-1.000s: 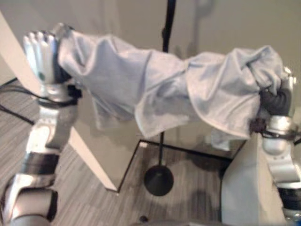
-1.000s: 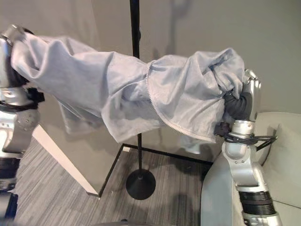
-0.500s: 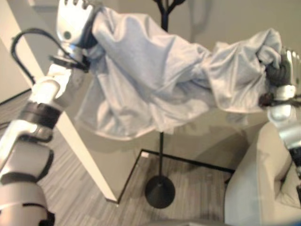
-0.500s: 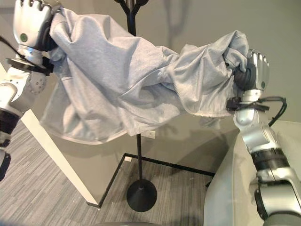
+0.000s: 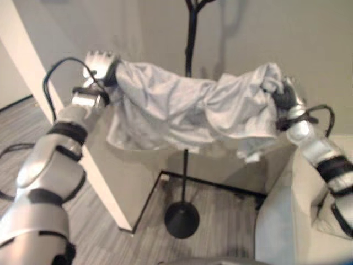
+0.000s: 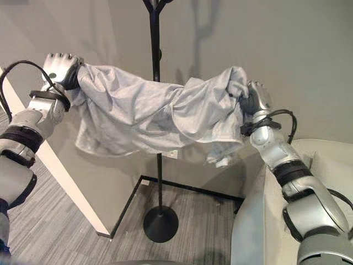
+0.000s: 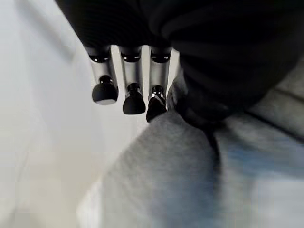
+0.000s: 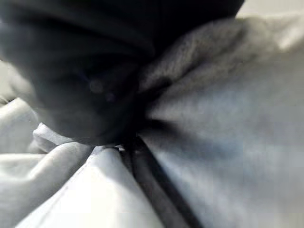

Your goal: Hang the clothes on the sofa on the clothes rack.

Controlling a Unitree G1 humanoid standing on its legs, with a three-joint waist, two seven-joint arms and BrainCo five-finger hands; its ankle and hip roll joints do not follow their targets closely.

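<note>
Right eye view: each robot hand, left (image 6: 62, 68) and right (image 6: 255, 100), grips the grey jacket (image 6: 160, 113) before the clothes rack (image 6: 155, 33); next, lift it onto a hook.

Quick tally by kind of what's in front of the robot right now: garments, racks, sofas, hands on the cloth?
Garments: 1, a grey jacket stretched between both hands
Clothes racks: 1, a black pole rack behind the jacket
Sofas: 1, the sofa at lower right
Hands gripping the jacket: 2, left hand and right hand
Total: 5
</note>
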